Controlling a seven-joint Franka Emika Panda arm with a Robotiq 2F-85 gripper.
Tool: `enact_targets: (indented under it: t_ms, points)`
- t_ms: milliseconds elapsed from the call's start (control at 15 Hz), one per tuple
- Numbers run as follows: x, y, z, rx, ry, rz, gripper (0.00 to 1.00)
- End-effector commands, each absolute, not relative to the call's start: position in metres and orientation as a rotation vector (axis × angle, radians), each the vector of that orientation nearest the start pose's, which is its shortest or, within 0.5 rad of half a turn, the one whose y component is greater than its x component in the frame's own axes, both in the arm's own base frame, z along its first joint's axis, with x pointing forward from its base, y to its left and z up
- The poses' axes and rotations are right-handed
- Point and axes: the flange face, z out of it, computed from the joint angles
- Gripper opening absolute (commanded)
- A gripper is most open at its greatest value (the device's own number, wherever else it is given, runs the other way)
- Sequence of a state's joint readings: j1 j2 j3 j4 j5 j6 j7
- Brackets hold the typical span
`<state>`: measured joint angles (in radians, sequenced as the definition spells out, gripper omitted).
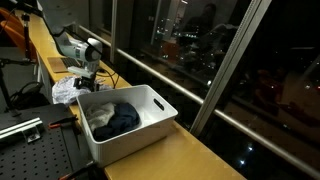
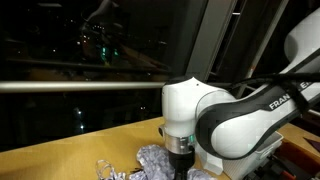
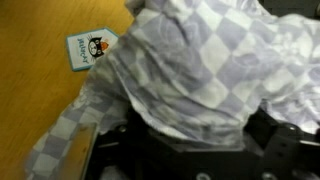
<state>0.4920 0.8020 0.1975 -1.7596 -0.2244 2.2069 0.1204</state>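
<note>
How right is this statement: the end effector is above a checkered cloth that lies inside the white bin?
One thing is wrong: the checkered cloth lies on the wooden counter beside the white bin, not inside it, as an exterior view shows. The end effector is above it.

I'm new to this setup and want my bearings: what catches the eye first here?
The white arm fills an exterior view, reaching down over a crumpled checkered cloth on the wooden counter. Next to it stands a white bin holding blue and pale cloths, all along a dark night window.
</note>
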Motion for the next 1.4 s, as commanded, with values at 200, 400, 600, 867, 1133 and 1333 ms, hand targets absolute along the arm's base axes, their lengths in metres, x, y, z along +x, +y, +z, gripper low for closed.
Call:
enact_targets:
  t_ms: [200, 400, 600, 867, 1133, 1333]
  points:
    - [0.495, 0.383, 0.069, -3.049, -1.016, 0.468, 0.68]
    - [0.497, 0.383, 0.089, -3.066, -0.993, 0.445, 0.45]
    - [0.500, 0.380, 0.128, -3.098, -0.950, 0.379, 0.23]
    - [0.514, 0.360, 0.212, -3.164, -0.852, 0.233, 0.00]
    - [0.522, 0.330, 0.299, -3.228, -0.748, 0.096, 0.02]
    - [0.520, 0.303, 0.369, -3.277, -0.666, 0.025, 0.02]
